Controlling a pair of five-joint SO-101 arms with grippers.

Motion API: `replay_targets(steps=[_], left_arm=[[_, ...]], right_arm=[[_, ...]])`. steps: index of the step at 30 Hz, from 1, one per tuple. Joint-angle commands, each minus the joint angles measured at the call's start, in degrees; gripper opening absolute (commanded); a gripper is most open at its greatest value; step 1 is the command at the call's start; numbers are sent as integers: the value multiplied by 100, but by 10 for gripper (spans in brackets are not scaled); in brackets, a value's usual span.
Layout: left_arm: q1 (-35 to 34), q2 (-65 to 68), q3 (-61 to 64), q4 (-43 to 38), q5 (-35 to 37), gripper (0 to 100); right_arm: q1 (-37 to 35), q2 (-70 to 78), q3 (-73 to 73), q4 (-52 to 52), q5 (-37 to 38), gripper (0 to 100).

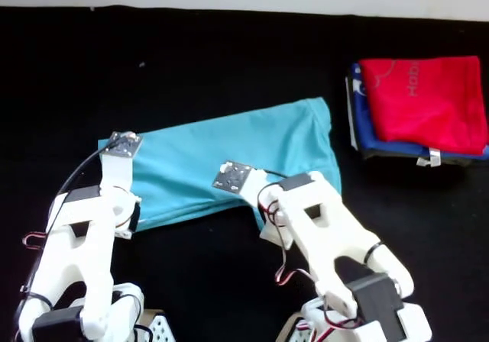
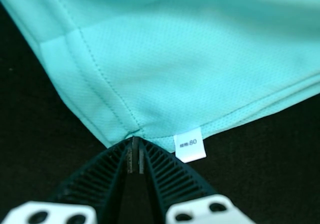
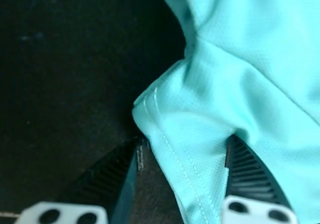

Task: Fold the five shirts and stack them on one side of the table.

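The teal shirt point(image 1: 229, 155) lies partly folded across the middle of the black table point(image 1: 191, 59). The left gripper point(image 2: 135, 156) is clamped on a corner at its left end. The right gripper point(image 3: 187, 146) is spread wide around its near edge. At the far right, a red shirt point(image 1: 428, 98) tops a folded stack point(image 1: 363, 132).

We see our left gripper point(image 2: 135, 151) pinched closed on the hemmed corner of the teal shirt point(image 2: 190, 69), a white size tag point(image 2: 189, 145) just beside its tip, black table point(image 2: 280, 164) underneath.
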Motion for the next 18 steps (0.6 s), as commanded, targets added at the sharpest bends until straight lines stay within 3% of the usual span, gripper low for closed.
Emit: replay_targets(steps=[1,5,9,11,18], left_arm=[[-127,4,48,-308,-9,9],[-127,4,48,-308,-9,9],[-127,4,48,-308,-9,9],[-127,4,48,-308,-9,9],[-127,4,48,-308,-9,9]], right_arm=[[84,374,-251,57,62,245],[163,391,-382,127,79,219],[382,391,-391,48,97,0],[567,356,-418,48,97,45],[1182,356,-1692,400,105,5]])
